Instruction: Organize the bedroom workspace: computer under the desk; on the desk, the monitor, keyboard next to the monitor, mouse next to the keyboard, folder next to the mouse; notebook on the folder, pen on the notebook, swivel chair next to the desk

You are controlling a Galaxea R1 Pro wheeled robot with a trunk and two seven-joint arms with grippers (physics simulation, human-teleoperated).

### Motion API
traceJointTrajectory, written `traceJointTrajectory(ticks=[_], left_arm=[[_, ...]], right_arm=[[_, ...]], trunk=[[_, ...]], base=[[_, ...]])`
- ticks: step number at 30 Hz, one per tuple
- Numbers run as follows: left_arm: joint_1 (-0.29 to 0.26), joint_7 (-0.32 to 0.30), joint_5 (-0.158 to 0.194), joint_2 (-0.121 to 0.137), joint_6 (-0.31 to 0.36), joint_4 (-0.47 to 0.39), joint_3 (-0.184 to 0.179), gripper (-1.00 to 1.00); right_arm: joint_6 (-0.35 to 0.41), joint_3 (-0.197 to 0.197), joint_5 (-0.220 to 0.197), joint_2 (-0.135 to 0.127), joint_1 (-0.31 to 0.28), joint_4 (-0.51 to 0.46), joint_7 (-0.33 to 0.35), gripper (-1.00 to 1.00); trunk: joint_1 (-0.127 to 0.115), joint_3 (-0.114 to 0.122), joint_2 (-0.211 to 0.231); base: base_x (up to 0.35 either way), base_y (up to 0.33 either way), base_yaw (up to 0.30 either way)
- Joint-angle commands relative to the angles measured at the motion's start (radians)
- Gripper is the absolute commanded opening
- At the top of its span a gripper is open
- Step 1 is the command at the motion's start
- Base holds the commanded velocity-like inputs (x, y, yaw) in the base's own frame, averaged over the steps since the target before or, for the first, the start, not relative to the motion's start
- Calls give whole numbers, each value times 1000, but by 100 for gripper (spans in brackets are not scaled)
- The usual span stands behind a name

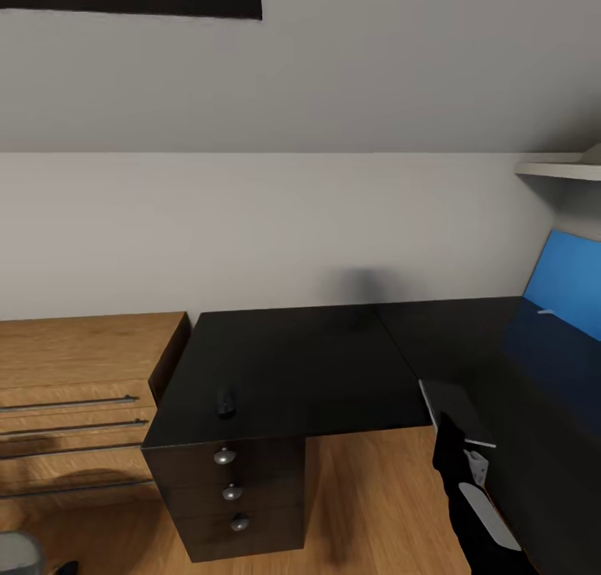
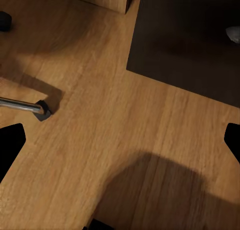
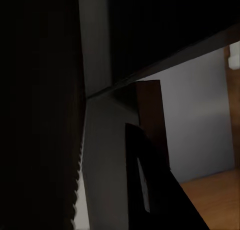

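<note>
Black desk [image 1: 317, 366] ahead, mouse [image 1: 226, 402] at 8 o'clock; right gripper [image 1: 464, 451] grips notebook [image 1: 451, 408]; next: set it down.

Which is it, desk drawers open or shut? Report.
Shut: in the head view all three drawer fronts of the desk sit flush, their knobs lined up.

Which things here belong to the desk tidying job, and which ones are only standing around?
Job: desk, mouse, notebook, swivel chair (one chrome leg).
Standing around: wooden chest of drawers, blue wall panel, shelf.
</note>
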Motion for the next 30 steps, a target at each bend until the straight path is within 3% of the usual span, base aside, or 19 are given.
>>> traceJointTrajectory(ticks=[1,9,30], left_arm=[[-1,-5,11,0,-3,1,-8,100],[-1,-5,11,1,-3,1,-7,100],[-1,-5,11,1,-3,1,-6,100]], right_arm=[[-3,2,-12,0,-1,2,5,-100],[-3,3,-14,9,-1,6,6,-100],[-3,5,-13,19,-1,6,6,-100]], trunk=[[-4,2,7],[-35,27,63],[-35,46,63]], base=[[0,0,0],[0,0,0],[0,0,73]])
